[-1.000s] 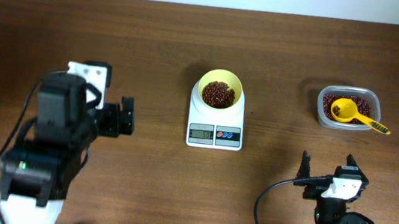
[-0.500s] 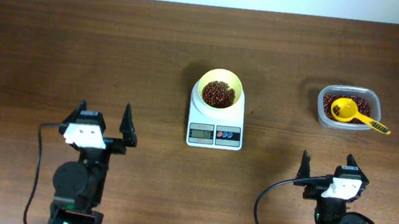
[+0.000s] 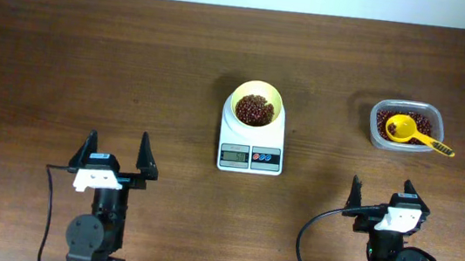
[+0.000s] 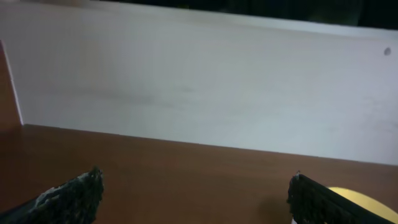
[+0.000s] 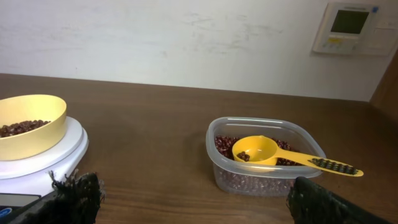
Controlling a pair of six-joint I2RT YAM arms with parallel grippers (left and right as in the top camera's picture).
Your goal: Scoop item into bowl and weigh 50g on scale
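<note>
The pale-yellow bowl (image 3: 257,104) stands on the white scale (image 3: 251,145) at mid-table and holds red-brown beans (image 3: 255,109). The bowl (image 5: 28,124) and scale (image 5: 43,158) also show at the left of the right wrist view, and the bowl's edge (image 4: 367,200) shows in the left wrist view. More beans fill a clear container (image 3: 406,126) at the right, with a yellow scoop (image 3: 409,133) lying in it; both show in the right wrist view, the container (image 5: 267,158) and the scoop (image 5: 280,152). My left gripper (image 3: 116,154) is open and empty at the front left. My right gripper (image 3: 381,193) is open and empty at the front right.
A white wall (image 5: 186,37) runs behind the table's far edge, with a small wall panel (image 5: 351,25) at the right. Bare brown tabletop (image 3: 92,53) lies to the left of the scale and between the scale and the container.
My left arm has drawn back from a raised, turned pose at the left to a low rest pose at the front left, fingers pointing away. The right arm, bowl and scoop have not moved.
</note>
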